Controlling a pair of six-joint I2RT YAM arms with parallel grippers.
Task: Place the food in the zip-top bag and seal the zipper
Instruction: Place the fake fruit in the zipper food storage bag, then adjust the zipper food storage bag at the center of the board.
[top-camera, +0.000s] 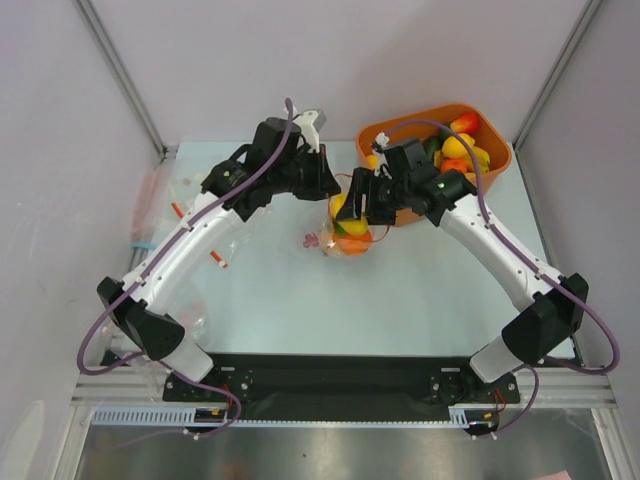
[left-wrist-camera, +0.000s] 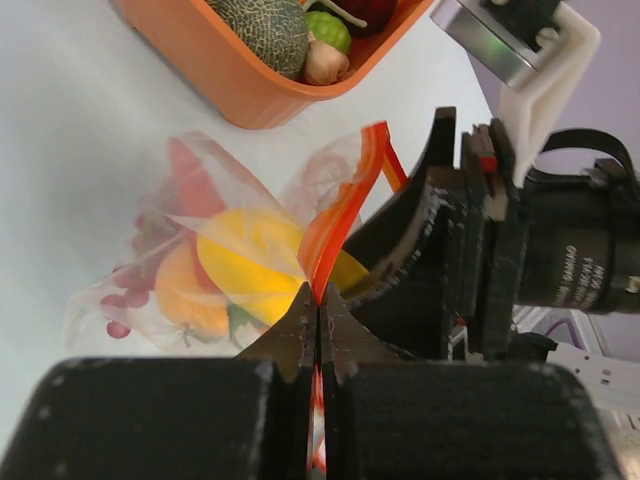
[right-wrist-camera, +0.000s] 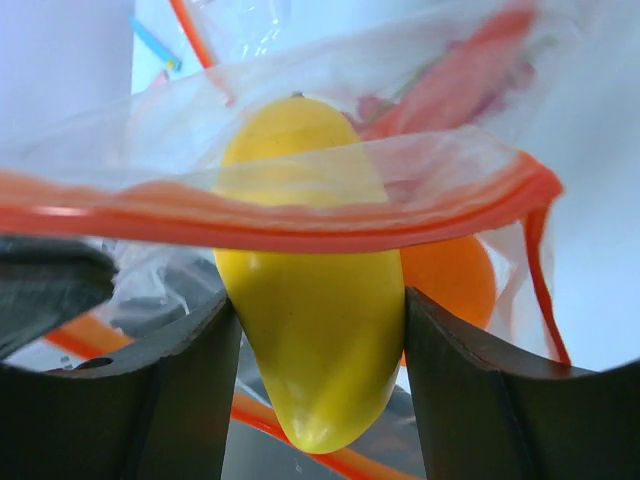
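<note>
zip-top bag (top-camera: 345, 236) above pale table (top-camera: 400, 300) | left gripper (left-wrist-camera: 318, 300) pinches zipper (left-wrist-camera: 342, 215) | right gripper (right-wrist-camera: 320, 350) clamps mango (right-wrist-camera: 310, 285)

Clear zip-top bag (left-wrist-camera: 232, 160) crumpled, red-orange zipper (left-wrist-camera: 345, 205) open; yellow mango (right-wrist-camera: 310, 330) partway through mouth; orange (right-wrist-camera: 455, 280), grapes (left-wrist-camera: 125, 298) inside.

One tub (left-wrist-camera: 230, 85), several zip-top bags (left-wrist-camera: 200, 170), one mango (right-wrist-camera: 310, 300), at least two oranges, perhaps one grape bunch (left-wrist-camera: 118, 300).

No legible text; only tiny unreadable white print on black lens barrel (left-wrist-camera: 585, 270)
</note>
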